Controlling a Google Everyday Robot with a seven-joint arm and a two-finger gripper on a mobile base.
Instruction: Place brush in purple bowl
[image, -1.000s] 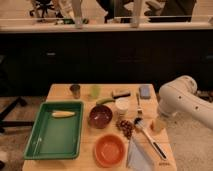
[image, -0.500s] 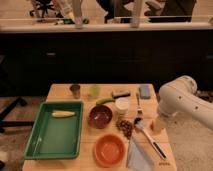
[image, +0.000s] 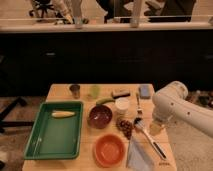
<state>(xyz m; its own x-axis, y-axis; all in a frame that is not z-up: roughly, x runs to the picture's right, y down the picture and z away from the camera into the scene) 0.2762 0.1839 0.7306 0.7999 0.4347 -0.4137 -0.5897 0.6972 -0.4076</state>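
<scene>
At right edge of table (image: 62, 91): gripper (image: 156, 128) — grip cannot be told
brush (image: 148, 137): lying just beside it
purple bowl (image: 100, 116): further left — apart

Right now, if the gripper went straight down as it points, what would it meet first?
Likely the table just right of the brush; the gripper hangs over its right edge, depth unclear.
</scene>
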